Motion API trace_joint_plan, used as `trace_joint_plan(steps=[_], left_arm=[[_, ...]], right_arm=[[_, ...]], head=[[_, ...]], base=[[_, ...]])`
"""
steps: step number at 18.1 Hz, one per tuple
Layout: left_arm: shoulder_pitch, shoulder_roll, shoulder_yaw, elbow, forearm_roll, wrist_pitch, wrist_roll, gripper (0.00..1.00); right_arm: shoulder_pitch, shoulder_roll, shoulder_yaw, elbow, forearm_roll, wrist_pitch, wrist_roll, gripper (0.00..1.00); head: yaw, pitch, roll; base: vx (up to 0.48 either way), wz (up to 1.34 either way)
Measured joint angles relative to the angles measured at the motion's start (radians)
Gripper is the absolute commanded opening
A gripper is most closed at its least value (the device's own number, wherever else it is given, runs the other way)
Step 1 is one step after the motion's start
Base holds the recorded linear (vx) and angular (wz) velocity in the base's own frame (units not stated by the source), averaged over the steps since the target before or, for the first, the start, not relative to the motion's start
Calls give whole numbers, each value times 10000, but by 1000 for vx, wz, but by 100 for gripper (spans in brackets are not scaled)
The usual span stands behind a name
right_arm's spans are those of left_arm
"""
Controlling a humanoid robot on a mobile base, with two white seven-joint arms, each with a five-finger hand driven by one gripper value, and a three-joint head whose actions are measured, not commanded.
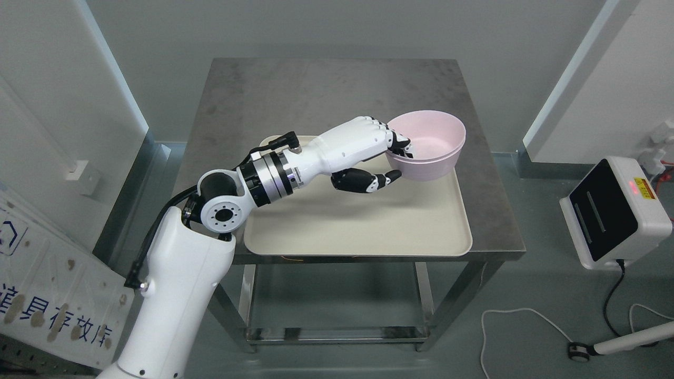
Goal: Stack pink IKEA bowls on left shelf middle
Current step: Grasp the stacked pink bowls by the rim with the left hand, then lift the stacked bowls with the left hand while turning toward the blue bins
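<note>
Bowl point(429, 142), pink, above the tray's point(368, 231) far right corner, pinched at its near rim by left hand point(382, 158), fingers inside, thumb outside; lift straight, keep level.

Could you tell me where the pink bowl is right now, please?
In the head view, the pink bowl is held above the far right corner of the beige tray on the metal table, gripped at its near-left rim by the left robot hand.

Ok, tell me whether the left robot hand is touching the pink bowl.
Touching. The head view shows the left robot hand gripping the pink bowl: fingers hooked over its near rim into the inside, thumb against the outer wall.
</note>
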Motion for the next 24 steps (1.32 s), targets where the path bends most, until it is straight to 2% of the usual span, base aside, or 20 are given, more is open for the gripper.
trace_joint_plan(steps=[8,16,24], left_arm=[[1111,1,924,-377,395,-987,-32,3],[1472,0,1623,-552,516,-1043,-32,5],[1545,0,2148,-627,889,-962,-32,5]], right_arm=[[-3,0,0,0,0,0,-10,100],[-2,0,0,0,0,0,-12,100],[1,0,0,0,0,0,-26,100]], head=[[0,0,0],[0,0,0],[0,0,0]], base=[[-13,1],[-166,-77],[-287,-141]])
